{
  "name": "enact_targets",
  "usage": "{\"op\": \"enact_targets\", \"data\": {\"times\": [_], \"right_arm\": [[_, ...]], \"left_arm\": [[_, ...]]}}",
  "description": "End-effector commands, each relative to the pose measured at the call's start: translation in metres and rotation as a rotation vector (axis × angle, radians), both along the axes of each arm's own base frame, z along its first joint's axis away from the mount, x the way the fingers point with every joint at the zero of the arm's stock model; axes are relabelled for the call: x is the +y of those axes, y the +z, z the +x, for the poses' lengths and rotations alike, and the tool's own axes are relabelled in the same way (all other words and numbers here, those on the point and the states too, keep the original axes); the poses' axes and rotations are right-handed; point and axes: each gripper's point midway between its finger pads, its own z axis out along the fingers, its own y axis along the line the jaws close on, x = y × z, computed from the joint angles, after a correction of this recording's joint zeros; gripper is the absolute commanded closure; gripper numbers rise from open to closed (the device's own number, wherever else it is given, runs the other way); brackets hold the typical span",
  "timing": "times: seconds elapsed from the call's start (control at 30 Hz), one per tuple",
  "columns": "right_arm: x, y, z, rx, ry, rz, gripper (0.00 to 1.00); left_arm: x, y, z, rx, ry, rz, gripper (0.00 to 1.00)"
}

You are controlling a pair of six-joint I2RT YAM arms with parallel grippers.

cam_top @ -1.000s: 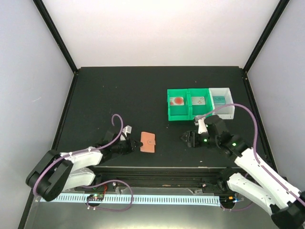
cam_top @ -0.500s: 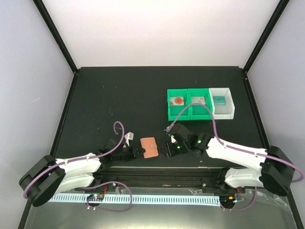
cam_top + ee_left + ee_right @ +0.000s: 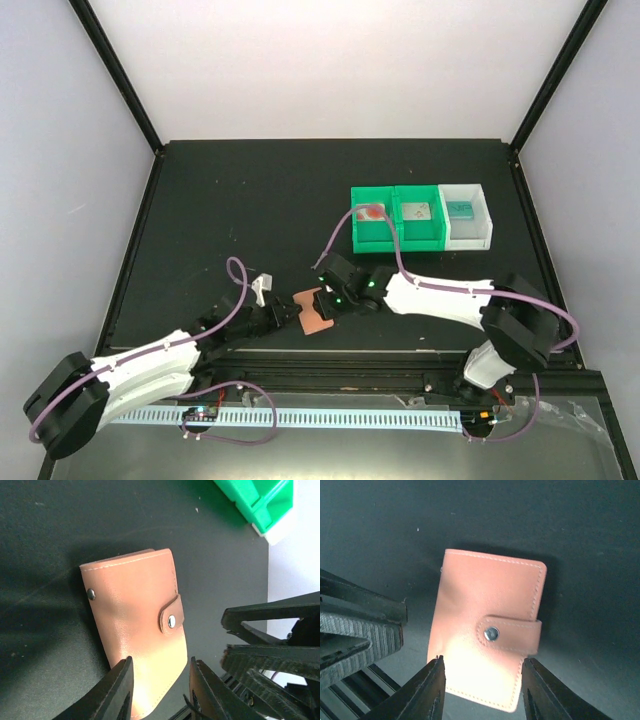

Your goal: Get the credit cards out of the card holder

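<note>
The card holder (image 3: 490,605) was closed, tab snapped. The left gripper (image 3: 161,662) and right gripper (image 3: 483,661) each straddled it, jaws spread.

Matte black surface (image 3: 250,200), a left green bin (image 3: 374,244) and a right green bin (image 3: 421,242) side by side toward its right rear, a white bin (image 3: 470,240) touching the right green one, pale enclosure walls (image 3: 60,170), black corner posts (image 3: 115,75).

A matte black table (image 3: 250,200) sits inside pale lilac walls (image 3: 60,150) edged by black frame posts (image 3: 117,75).
</note>
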Motion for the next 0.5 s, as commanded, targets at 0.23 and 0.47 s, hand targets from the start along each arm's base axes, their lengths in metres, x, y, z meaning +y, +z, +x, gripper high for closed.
{"op": "enact_targets", "data": {"times": [0.23,0.47], "right_arm": [[0.024,-0.010,0.008,-0.029,0.055,-0.042,0.59],[0.021,-0.038,0.011,-0.012,0.052,-0.122,0.63]], "left_arm": [[0.018,-0.011,0.003,0.009,0.084,-0.014,0.66],[0.022,-0.013,0.005,0.001,0.076,0.055,0.66]]}}
